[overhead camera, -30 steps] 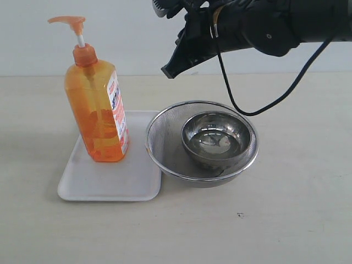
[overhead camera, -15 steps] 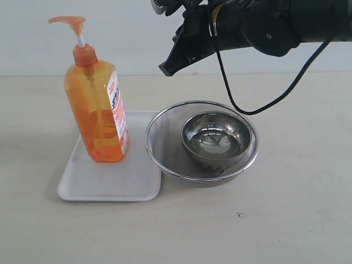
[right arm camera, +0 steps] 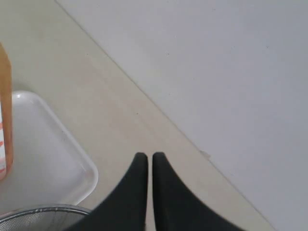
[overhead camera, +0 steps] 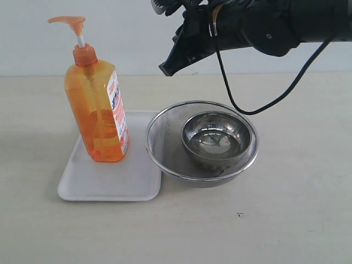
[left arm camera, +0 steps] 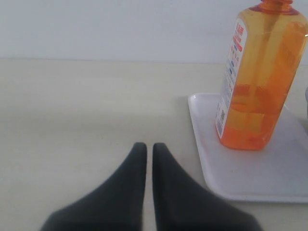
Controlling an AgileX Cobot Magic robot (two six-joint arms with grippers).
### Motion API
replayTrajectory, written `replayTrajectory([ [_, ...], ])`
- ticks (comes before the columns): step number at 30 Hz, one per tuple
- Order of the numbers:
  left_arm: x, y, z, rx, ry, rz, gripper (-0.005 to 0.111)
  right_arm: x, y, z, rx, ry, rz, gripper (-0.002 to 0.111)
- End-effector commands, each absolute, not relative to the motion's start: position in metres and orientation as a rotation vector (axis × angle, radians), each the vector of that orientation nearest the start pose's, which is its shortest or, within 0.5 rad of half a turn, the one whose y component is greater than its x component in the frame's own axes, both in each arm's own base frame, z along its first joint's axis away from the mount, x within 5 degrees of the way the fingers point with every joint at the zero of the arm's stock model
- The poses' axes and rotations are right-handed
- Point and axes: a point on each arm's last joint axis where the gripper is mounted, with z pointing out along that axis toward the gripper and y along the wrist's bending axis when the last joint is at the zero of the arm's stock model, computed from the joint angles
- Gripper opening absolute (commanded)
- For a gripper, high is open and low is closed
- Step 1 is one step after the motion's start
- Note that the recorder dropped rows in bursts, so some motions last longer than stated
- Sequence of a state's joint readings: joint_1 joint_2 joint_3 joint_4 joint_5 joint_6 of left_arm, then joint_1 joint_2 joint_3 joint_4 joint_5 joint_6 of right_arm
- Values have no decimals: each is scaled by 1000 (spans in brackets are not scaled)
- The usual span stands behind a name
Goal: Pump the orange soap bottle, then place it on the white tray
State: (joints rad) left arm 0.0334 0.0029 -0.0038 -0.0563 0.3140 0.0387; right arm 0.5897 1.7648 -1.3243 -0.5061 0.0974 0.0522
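A pale beige counter is stretching across the foreground of the exterior view. On its left side the white tray is lying flat. The orange soap bottle is standing upright on the tray's far left part, with its pump head raised on a white stem, its spout pointing left and its label facing right.

Just beside the tray on the right, a round steel mesh strainer is sitting on the counter, its rim meeting the tray's right edge. A shiny metal bowl is resting inside it.

Above and behind the strainer, the right claw is hanging in the air and angling down to the left. Its two black fingers are pressing together and gripping nothing, and it is well apart from the bottle. A black cable is looping down from the right arm. A plain white wall is closing off the back.

In the left wrist view, the left claw is hovering low over bare counter. Its fingers are closed to a thin slit and holding nothing, with the bottle on its tray near it
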Motion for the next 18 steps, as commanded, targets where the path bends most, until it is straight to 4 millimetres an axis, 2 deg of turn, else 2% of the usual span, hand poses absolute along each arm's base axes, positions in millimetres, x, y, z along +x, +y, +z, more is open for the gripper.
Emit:
replayTrajectory([
  [1, 54, 0, 185, -18, 1794, -1, 5, 349, 227, 294, -963, 1737, 45, 0],
  [18, 54, 0, 185, -18, 1794, -1, 5, 349, 227, 294, -963, 1737, 45, 0],
])
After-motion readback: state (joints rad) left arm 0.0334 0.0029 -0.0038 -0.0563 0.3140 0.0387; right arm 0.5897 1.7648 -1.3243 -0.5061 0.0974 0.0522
